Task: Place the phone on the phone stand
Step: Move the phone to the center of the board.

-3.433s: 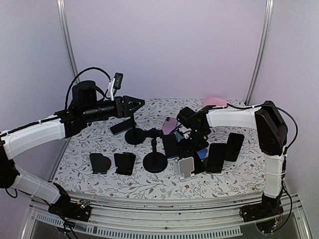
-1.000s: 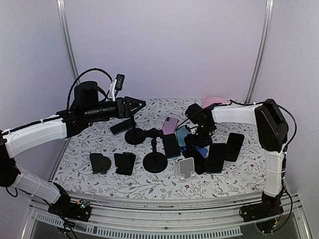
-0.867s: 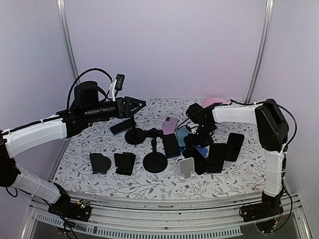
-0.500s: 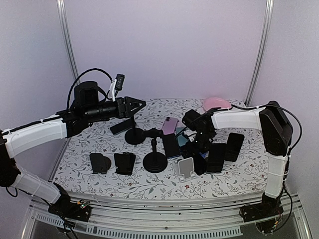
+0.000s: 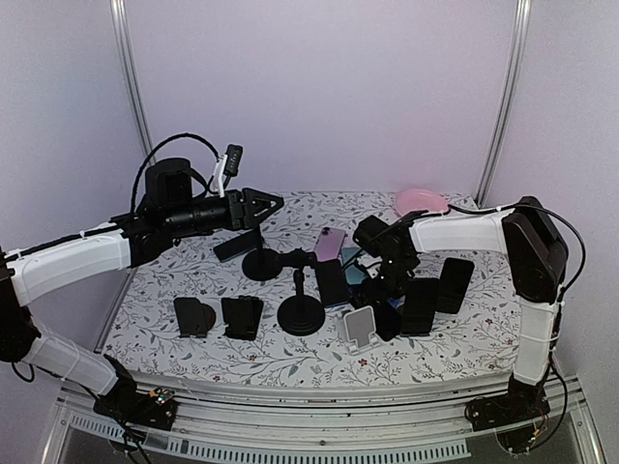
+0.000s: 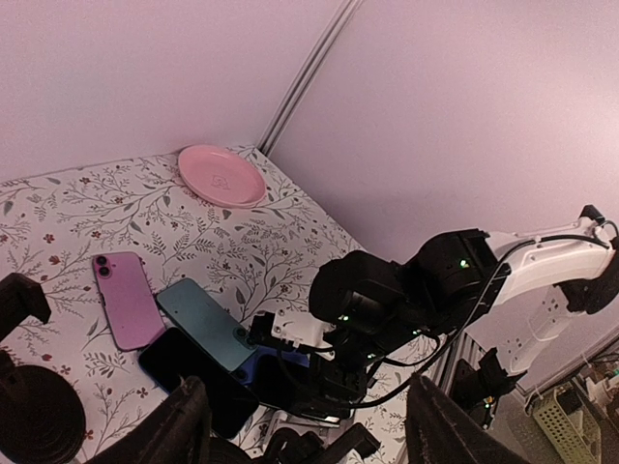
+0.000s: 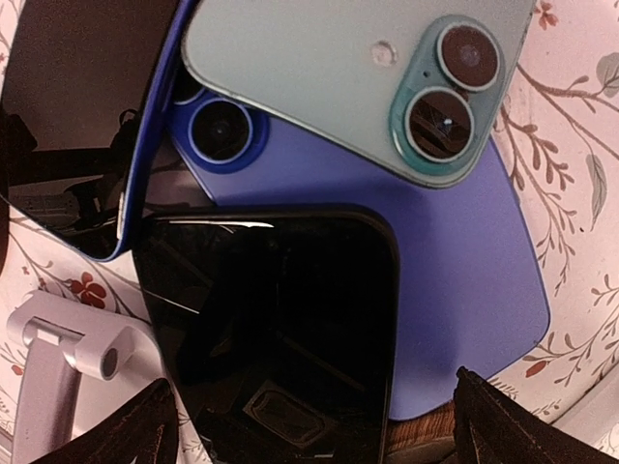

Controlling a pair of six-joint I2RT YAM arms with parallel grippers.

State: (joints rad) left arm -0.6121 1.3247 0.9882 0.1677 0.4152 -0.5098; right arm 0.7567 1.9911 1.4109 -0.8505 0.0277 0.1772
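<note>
Floral-print cloth table (image 5: 193,280), crowded with stands and phones mid-right. Long white left arm (image 5: 77,261) hangs high over back-left; left gripper (image 6: 308,387) jaws part-spread, nothing in them, out of the action. White right arm (image 5: 455,230) reaches down into the phone cluster; right gripper (image 7: 311,416) jaws spread wide, holding nothing, straddling the glossy black slab phone (image 7: 271,329). There is a clear gap on the one side.

Task's thing, by my read: that black phone. It lies face-up on the flat blue phone (image 7: 455,290), whose far end is overlapped by the mint-green dual-camera phone (image 7: 329,68). Small white plastic phone stand (image 7: 58,387) is just beside the black phone's near corner. Cannot tell if anything props the black phone from below.

Step in hand, likely: grasp.
- Centre the jaws on the long edges and close squarely. The glass looks slick.
- Lift straight up first so the blue and mint phones don't drag along.
- Tilt upright, seat the bottom edge in the white stand's lip, and release only once the back leans.
- Risk: nudging the light stand over.
</note>
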